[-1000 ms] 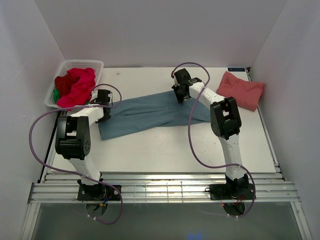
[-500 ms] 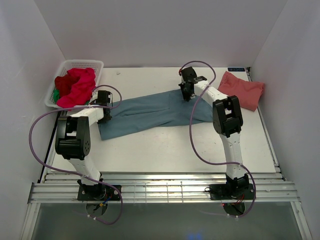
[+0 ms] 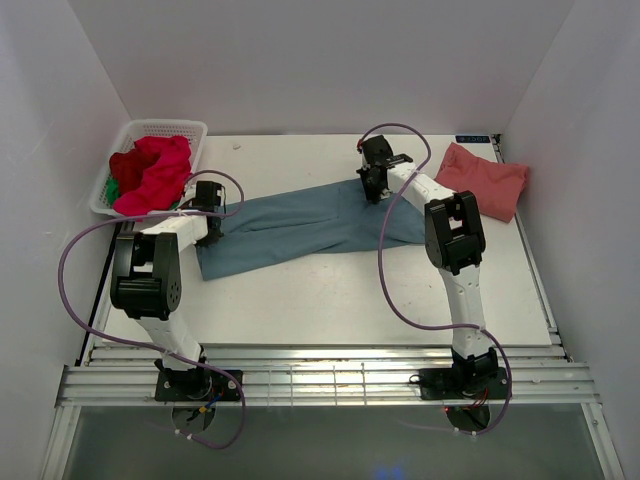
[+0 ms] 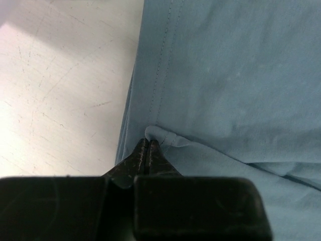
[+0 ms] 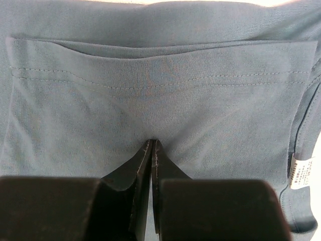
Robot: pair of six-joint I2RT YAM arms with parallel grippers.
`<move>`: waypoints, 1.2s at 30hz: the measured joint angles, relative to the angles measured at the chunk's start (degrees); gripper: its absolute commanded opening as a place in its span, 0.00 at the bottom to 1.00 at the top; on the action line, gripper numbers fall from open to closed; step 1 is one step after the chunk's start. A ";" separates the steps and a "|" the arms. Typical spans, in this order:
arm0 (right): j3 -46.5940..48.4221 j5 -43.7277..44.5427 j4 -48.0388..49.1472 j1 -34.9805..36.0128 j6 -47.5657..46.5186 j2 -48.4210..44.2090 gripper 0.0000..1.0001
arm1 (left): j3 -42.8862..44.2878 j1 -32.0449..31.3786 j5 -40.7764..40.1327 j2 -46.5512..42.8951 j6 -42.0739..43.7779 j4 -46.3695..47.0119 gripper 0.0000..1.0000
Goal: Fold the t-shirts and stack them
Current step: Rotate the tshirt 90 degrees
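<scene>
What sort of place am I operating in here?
Likely a lab test booth, not a home: plain white walls on three sides, a white table, an aluminium mounting rail along its near edge.

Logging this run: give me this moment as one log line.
left gripper: shut on teal t-shirt left edge | right gripper: shut on its cloth | pink t-shirt: at right | red t-shirts: in basket

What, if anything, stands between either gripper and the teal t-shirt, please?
Nothing visible does: the left gripper is shut on a fold at the edge of the teal t-shirt, and the right gripper is shut on its cloth.
</scene>
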 measured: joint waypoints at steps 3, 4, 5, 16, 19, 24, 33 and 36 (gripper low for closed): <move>-0.02 -0.02 0.02 0.00 0.00 0.00 0.08 | 0.00 0.00 -1.01 -0.02 0.00 -0.20 0.00; -0.02 -0.02 0.02 0.00 0.00 0.00 0.08 | 0.02 -0.02 -1.46 -0.11 0.00 -0.35 0.00; -0.02 -0.02 0.02 0.00 0.00 0.00 0.08 | 0.02 -0.02 -2.08 -0.31 0.00 -0.57 0.00; 0.74 -0.11 -0.57 0.00 0.42 0.48 0.08 | 0.13 -0.09 -6.58 -6.34 -0.24 -2.84 0.00; 0.96 -0.20 -0.72 0.00 0.42 0.61 0.08 | 0.13 -0.09 -7.21 -6.40 -0.39 -3.08 0.00; 1.22 -0.22 -0.98 0.00 0.44 0.72 0.08 | 0.11 -0.09 -7.67 -6.19 -0.50 -2.91 0.00; 1.22 -0.17 -1.05 0.00 0.42 0.72 0.08 | 0.17 0.15 -8.11 -3.28 0.15 0.22 0.00; 1.22 -0.17 -1.09 0.00 0.42 0.72 0.08 | 0.83 0.50 -8.11 -1.60 0.57 0.68 0.00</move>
